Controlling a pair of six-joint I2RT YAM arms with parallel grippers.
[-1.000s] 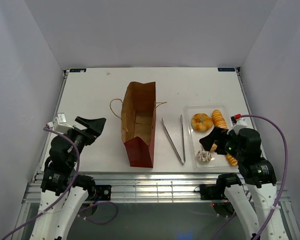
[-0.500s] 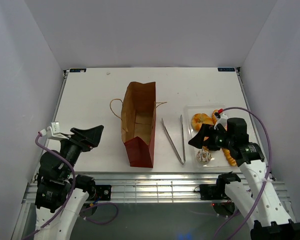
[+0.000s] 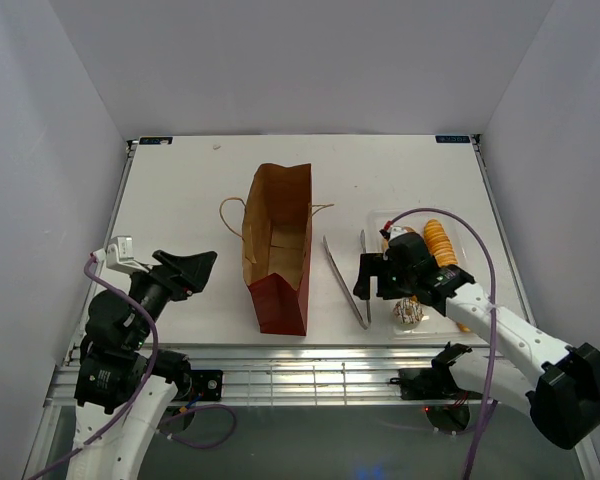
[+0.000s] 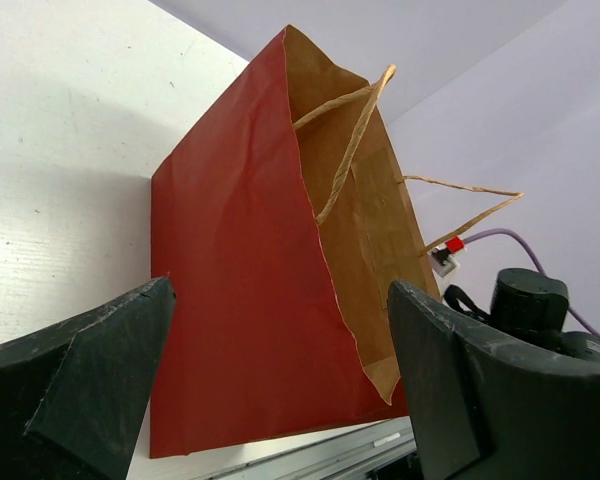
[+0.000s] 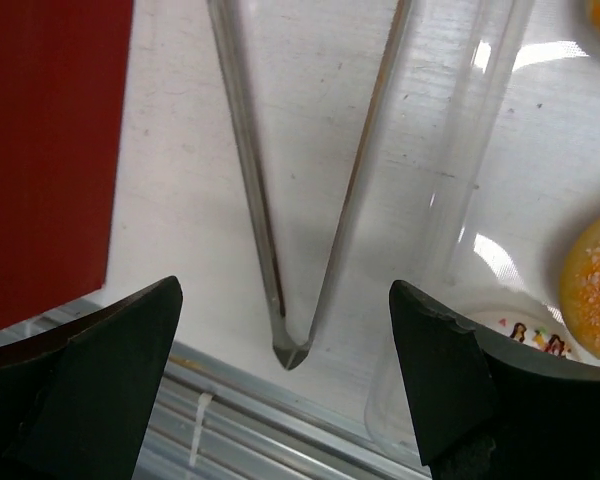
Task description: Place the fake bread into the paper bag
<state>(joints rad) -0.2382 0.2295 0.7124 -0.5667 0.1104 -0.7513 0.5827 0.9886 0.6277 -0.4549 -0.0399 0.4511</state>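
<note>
Paper bag: the paper bag [image 3: 278, 250] stands upright at the middle of the table [image 3: 180, 190], with its mouth open upward and a reddish side toward the near edge. With the bag standing open, a piece can probably enter from above.

Fake bread: the fake bread rests in the clear tray [image 5: 470, 150] toward the near-right corner, outside the bag. The ridged loaf [image 3: 439, 242] runs along the tray's right side. A ring bun [image 3: 400, 236] at the far-left of the tray is partly hidden by the arm. The pastry [image 3: 409, 312] lies at the tray's near end.

Tongs: the metal tongs [image 3: 342, 278] lie between bag and tray, hinge toward the near edge and arms spreading toward the far edge. The right arm of the tongs lies just beside the tray wall.

Right gripper: the right gripper [image 5: 282, 290] hangs above the hinge end of the tongs, just left of the tray. Its fingers are spread wide; it holds nothing and touches nothing visible. This position appears to suit taking the tongs rather than a bread piece.

Left gripper: the left gripper [image 3: 195, 268] hovers toward the near-left corner, aimed at the bag's reddish left side and apart from it. Its fingers are spread wide and it is empty. It is probably placed to steady the bag.

Progress: no visible piece is in the bag.
</note>
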